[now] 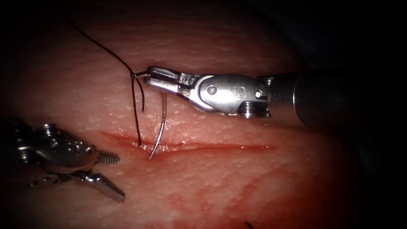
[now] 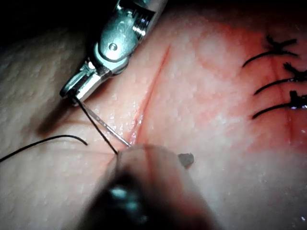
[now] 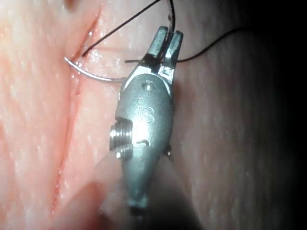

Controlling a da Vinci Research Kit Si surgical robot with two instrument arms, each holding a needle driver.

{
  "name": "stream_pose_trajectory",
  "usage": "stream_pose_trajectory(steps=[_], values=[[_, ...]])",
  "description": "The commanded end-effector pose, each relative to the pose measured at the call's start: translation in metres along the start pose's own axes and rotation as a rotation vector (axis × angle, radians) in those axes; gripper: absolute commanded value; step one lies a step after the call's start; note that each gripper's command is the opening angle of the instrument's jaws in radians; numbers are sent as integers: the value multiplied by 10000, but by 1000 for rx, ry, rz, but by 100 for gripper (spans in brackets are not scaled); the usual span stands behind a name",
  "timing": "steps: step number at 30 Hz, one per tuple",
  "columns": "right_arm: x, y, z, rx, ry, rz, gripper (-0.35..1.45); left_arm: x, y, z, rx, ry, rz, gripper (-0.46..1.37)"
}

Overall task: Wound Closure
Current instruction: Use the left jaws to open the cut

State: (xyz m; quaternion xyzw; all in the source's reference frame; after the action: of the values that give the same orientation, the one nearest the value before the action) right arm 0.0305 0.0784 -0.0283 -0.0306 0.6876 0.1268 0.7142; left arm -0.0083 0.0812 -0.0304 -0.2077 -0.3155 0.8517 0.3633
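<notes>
Steel needle point(image 1: 160, 127) is gripped near its thread end by the clenched right tool point(image 1: 149, 76), its point touching the cut point(image 1: 199, 147); the left tool point(image 1: 106, 174) is spread, holding nothing. In the left wrist view, finished stitches point(image 2: 276, 84) are seen. In the right wrist view, thread point(image 3: 120, 28) is seen crossing the tissue point(image 3: 33, 96).

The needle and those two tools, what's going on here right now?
The right arm's hand is shut on the curved needle near its thread end. The needle curves down to the cut in the tissue, its tip resting at the cut's edge. Dark thread runs from the cut up past that hand. The left arm's hand waits open on the cut's left, holding nothing.
</notes>
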Motion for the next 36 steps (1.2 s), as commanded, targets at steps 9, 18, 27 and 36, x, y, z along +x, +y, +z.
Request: stream_pose_trajectory(steps=[9,18,27,36], values=[[11,16,-4,-25,28,-13,-35,10,-6,-7,19,22,-4,53],[38,43,-12,-74,75,17,-35,17,-16,-6,20,27,3,44],[60,67,-20,-131,107,44,-35,22,-29,2,23,29,16,35],[80,86,-22,-157,131,67,-35,22,-41,14,19,25,25,23]])
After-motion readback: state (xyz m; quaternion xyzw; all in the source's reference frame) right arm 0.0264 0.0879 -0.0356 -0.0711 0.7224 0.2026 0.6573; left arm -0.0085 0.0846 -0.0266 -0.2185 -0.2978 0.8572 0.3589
